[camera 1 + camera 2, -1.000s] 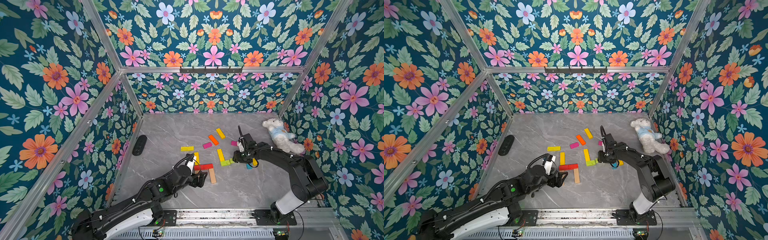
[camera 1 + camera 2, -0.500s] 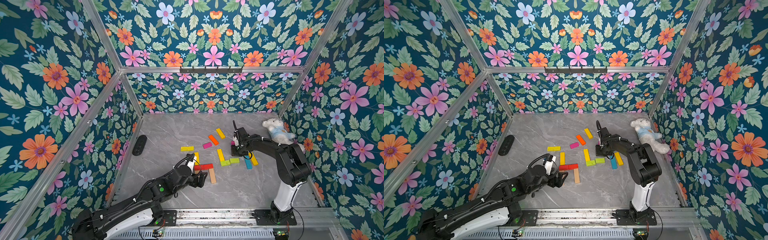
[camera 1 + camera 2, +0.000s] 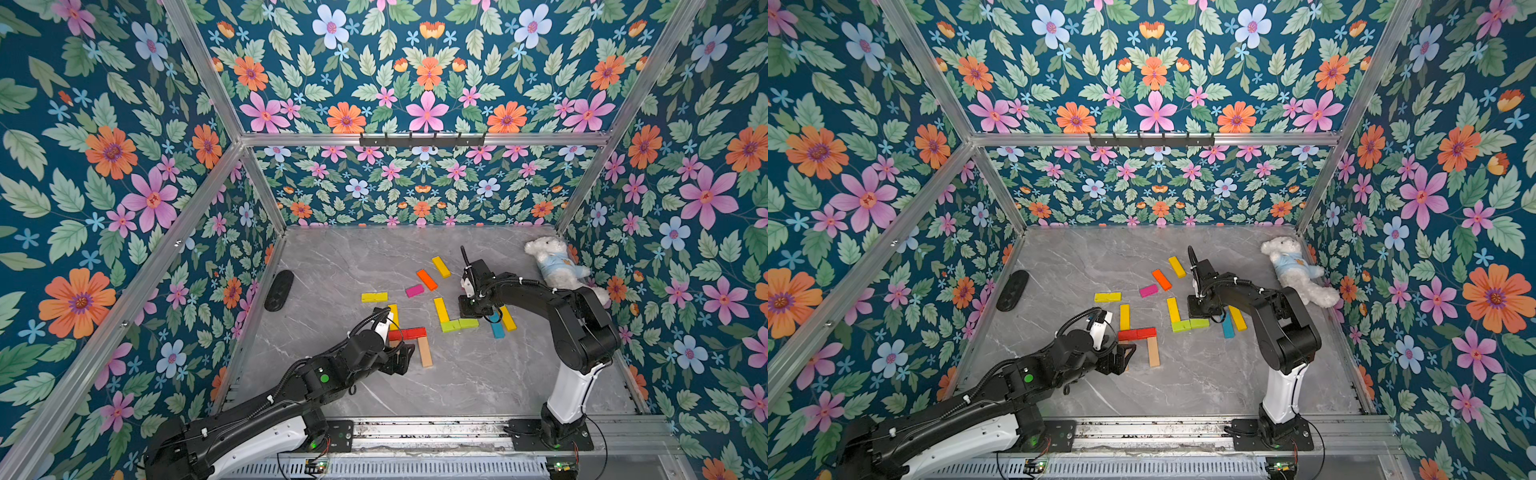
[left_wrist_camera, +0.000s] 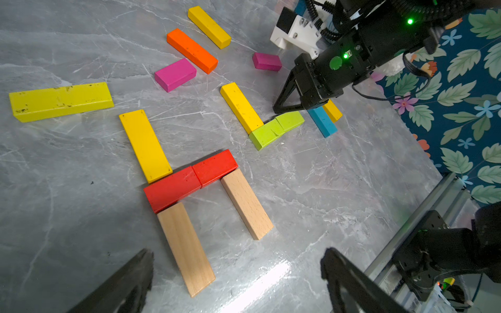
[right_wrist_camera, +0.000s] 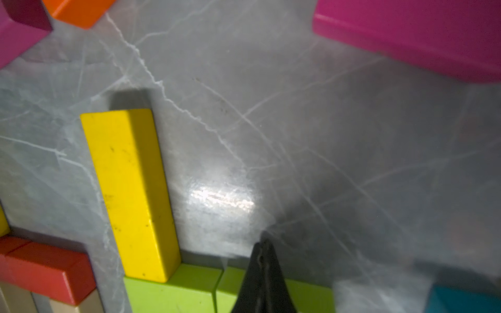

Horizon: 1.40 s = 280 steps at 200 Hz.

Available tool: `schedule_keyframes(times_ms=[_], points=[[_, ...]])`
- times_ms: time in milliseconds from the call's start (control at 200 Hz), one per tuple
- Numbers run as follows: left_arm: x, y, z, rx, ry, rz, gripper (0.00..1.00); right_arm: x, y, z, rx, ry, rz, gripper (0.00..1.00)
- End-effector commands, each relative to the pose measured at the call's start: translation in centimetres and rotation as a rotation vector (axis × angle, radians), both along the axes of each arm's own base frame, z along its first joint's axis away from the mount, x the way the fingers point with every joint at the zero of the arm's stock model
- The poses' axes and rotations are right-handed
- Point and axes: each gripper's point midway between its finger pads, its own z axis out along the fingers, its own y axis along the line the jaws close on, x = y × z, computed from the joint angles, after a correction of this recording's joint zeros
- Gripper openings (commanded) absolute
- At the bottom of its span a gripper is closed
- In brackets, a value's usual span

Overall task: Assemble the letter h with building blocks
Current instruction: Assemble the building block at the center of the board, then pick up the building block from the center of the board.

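The right jaws are pressed together into one thin black wedge, pinching nothing. Its tip is down at the edge of a lime block (image 4: 290,119); whether it touches cannot be told. That short, matte block lies end to end with a second lime block (image 4: 267,134), a hairline seam between them. A long yellow bar (image 4: 240,107), its paint speckled with dark scuffs, butts against the pair to make an L. Just beside the wedge lie a blue bar (image 4: 322,122) and an amber bar (image 4: 333,111), side by side.

The left jaws are spread wide, two dark tapering prongs with nothing between them, above the near end of a plain wooden bar (image 4: 185,248). This bar shows pale, fine grain and square-cut corners. It and a second wooden bar (image 4: 246,203) stand as two legs under a crossbar of a first red block (image 4: 173,188) and a second red block (image 4: 214,166), both glossy and chipped dark along the edges. A yellow upright (image 4: 145,145) rises from the crossbar's left end, so the five pieces read as an h, left of the tabletop's middle.

The tabletop (image 4: 339,195) is smooth grey stone-look, white-veined and shiny. Farther off lie loose pieces: a lemon bar (image 4: 61,101), a magenta block (image 4: 174,74), an orange bar (image 4: 192,50).
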Motion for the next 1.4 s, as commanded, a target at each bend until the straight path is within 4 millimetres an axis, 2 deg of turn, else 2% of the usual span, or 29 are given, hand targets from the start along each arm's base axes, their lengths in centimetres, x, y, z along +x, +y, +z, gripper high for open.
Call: schedule_keyframes(times_ms=[0,115,205,300,400,440,495,630,665,675,715,860,950,1145,1395], points=[[0.1,0.0,0.5,-0.003,-0.015,0.002,0.99,-0.7,-0.4,-0.4,-0.021,0.023,-0.002,0.0],[0.1,0.1,0.5,-0.005,-0.015,0.006,0.99,-0.3,-0.3,0.0,-0.016,0.007,-0.008,0.0],[0.2,0.0,0.4,-0.007,-0.015,0.005,0.99,0.5,0.0,0.8,-0.006,-0.022,-0.017,0.18],[0.2,-0.1,0.4,-0.011,-0.014,0.003,0.99,2.0,0.4,2.3,0.005,-0.069,-0.036,0.29],[0.3,-0.2,0.5,-0.01,-0.011,0.008,1.0,3.7,0.6,4.7,0.016,-0.137,-0.064,0.33],[0.3,-0.2,0.5,-0.013,-0.011,0.011,0.99,4.0,0.4,5.6,0.016,-0.16,-0.078,0.39],[0.3,-0.2,0.7,-0.021,-0.014,0.011,0.99,4.0,-1.0,6.5,-0.036,-0.174,-0.133,0.5],[0.3,-0.1,1.0,-0.043,-0.021,0.014,0.99,2.0,-5.3,6.3,-0.121,-0.154,-0.257,0.62],[0.3,-0.1,1.0,-0.043,-0.022,0.014,0.99,1.3,-6.7,5.8,-0.14,-0.138,-0.293,0.63],[0.3,-0.1,1.0,-0.045,-0.022,0.014,0.99,1.1,-7.0,6.5,-0.133,-0.155,-0.302,0.63],[0.3,-0.2,1.0,-0.047,-0.022,0.011,0.99,0.1,-7.9,6.6,-0.129,-0.152,-0.315,0.64],[0.2,-0.5,0.6,-0.04,-0.015,0.001,0.99,-3.1,-9.1,5.4,-0.168,-0.091,-0.294,0.66],[0.2,-0.7,0.4,-0.037,-0.011,-0.005,1.0,-4.3,-10.4,4.4,-0.218,-0.068,-0.322,0.68],[0.1,-0.7,0.6,-0.045,-0.009,-0.011,0.99,-4.0,-12.6,3.3,-0.212,-0.053,-0.392,0.69],[0.0,-0.3,0.9,-0.057,-0.015,0.0,0.99,-3.5,-13.3,2.3,-0.251,-0.031,-0.402,0.69]])
